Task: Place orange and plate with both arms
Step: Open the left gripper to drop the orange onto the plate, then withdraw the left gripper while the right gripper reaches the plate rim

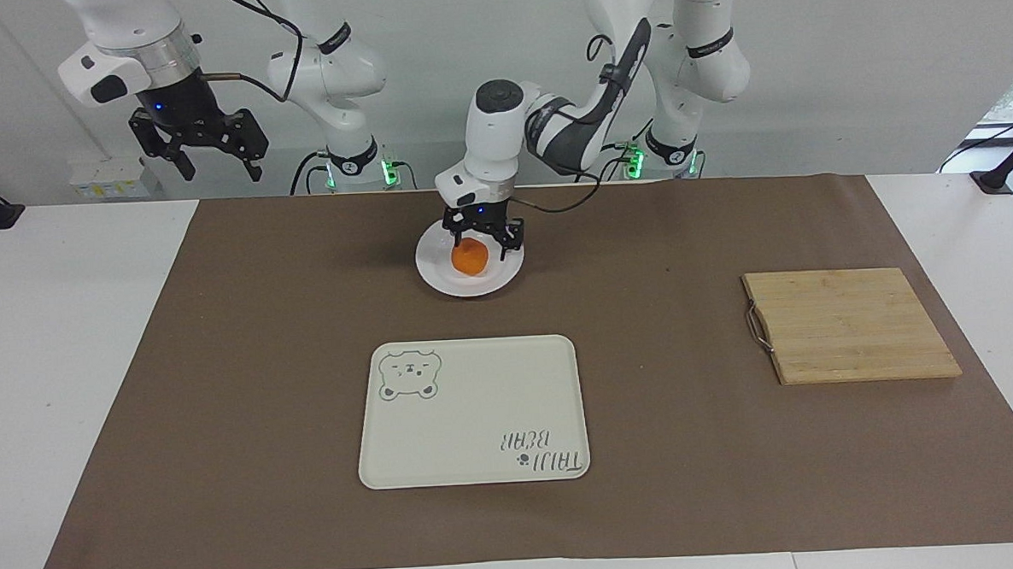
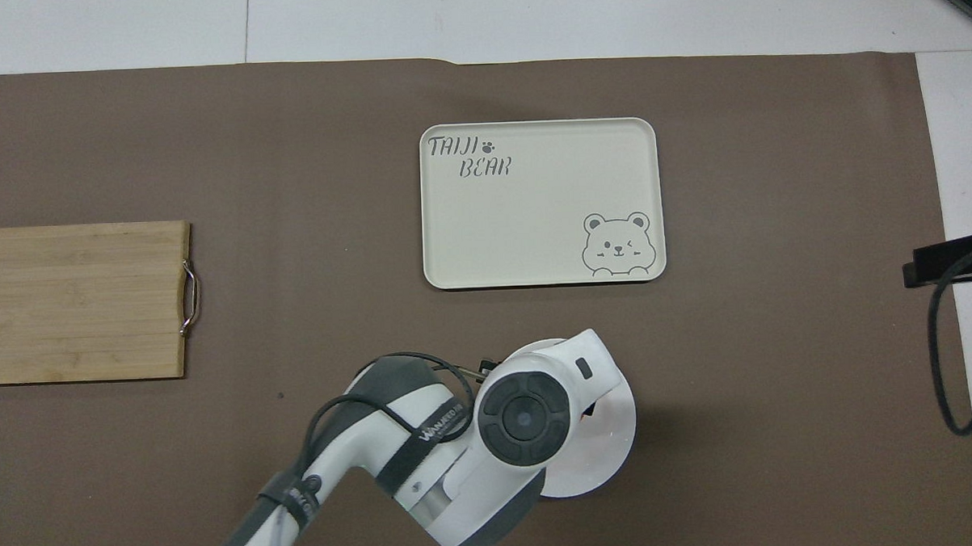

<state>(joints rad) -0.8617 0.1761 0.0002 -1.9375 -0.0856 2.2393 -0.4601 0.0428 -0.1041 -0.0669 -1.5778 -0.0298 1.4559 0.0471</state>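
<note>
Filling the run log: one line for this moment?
orange: on plate | left tool: open, over orange | right tool: open, waiting

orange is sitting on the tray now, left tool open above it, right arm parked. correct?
Not quite: the orange sits on the plate, not the tray, as the facing view shows. The left tool is open above it; the right arm waits.
</note>
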